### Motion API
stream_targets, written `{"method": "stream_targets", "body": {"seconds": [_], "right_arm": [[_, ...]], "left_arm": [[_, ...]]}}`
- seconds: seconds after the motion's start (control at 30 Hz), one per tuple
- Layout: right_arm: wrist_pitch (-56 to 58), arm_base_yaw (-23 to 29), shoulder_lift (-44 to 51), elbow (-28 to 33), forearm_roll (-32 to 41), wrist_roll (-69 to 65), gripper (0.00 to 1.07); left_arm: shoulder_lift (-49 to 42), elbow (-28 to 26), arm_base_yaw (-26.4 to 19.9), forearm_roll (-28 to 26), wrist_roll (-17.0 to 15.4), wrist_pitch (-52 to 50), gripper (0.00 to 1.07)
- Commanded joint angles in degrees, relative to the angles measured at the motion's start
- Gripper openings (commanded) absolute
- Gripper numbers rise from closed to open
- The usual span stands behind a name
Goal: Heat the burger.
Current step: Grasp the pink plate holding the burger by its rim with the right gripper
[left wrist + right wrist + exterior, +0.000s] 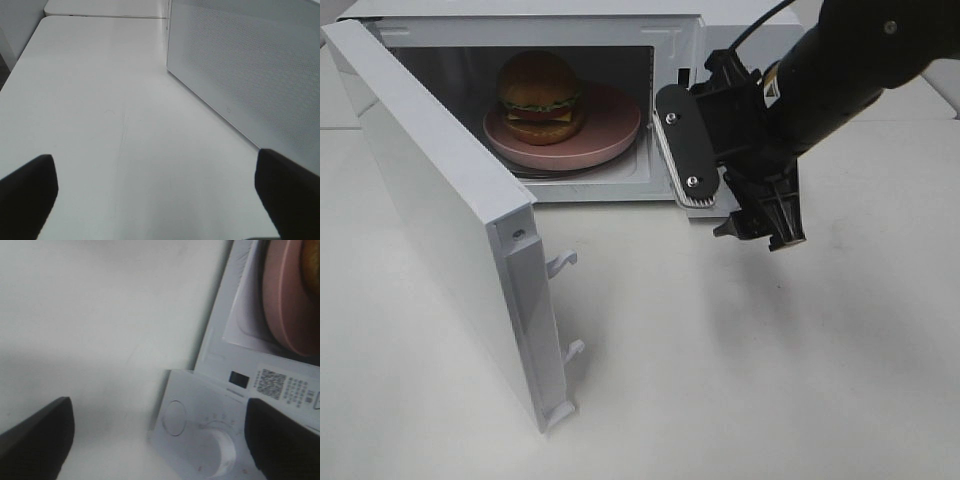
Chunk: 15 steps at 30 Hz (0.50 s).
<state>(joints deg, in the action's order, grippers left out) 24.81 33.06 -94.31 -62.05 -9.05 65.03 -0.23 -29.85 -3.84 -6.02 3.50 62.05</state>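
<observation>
Both gaping: left claw (155, 200), right claw (160, 440) seemingly near dial (216, 450); burger (540, 95) sits on plate (615, 125).

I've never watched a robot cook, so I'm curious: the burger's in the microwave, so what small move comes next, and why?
Probably drawing the right end effector back from the microwave front. The burger sits on the pink plate inside, the end effector is open and empty, and the door stands wide open, likely needing room to swing shut.
</observation>
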Motion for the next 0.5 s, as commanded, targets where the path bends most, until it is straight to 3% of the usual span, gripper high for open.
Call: {"method": "stream_targets", "body": {"seconds": [0.03,0.5], "right_arm": [[-0.29,0.11,-1.72,-2.58,-0.46,-0.46,0.89],[-1.38,3.44,-11.12,-12.66,-1.38,-1.66,0.87]], "left_arm": [[-0.29,0.23,0.00,-0.17,-0.23,-0.63,1.00],[-0.29,0.23,0.00,-0.17,-0.23,-0.63,1.00]]}}
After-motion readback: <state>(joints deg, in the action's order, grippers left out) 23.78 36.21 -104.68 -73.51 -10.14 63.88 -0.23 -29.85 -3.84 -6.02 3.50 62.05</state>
